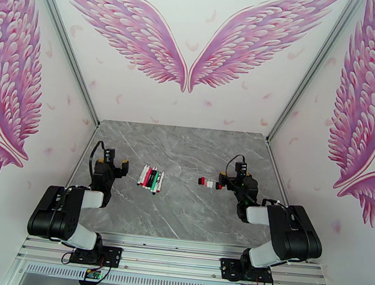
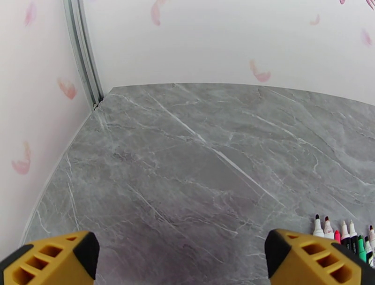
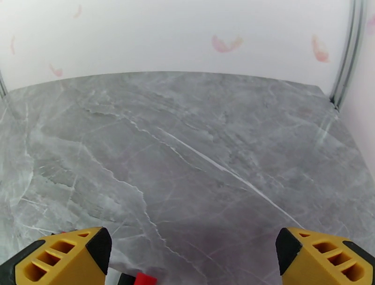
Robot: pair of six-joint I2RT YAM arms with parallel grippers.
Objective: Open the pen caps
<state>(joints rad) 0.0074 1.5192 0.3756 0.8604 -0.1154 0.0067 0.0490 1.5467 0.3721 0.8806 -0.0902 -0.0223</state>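
A bundle of slim white, red, black and green pens (image 1: 151, 178) lies left of the table's middle. In the left wrist view their bare tips (image 2: 344, 234) show at the lower right edge. Several loose pen caps (image 1: 210, 184), red and black among them, lie in a short row right of centre. A red cap (image 3: 145, 279) and a black piece beside it peek in at the bottom of the right wrist view. My left gripper (image 1: 113, 161) (image 2: 183, 262) hangs open left of the pens. Just right of the caps, my right gripper (image 1: 230, 180) (image 3: 190, 260) is open too. Neither holds anything.
The grey marble tabletop (image 1: 186, 151) is walled in by white panels with pink wings at the back and sides. Metal corner posts (image 2: 86, 61) (image 3: 347, 51) stand at the far corners. Bare table stretches beyond both grippers to the back wall.
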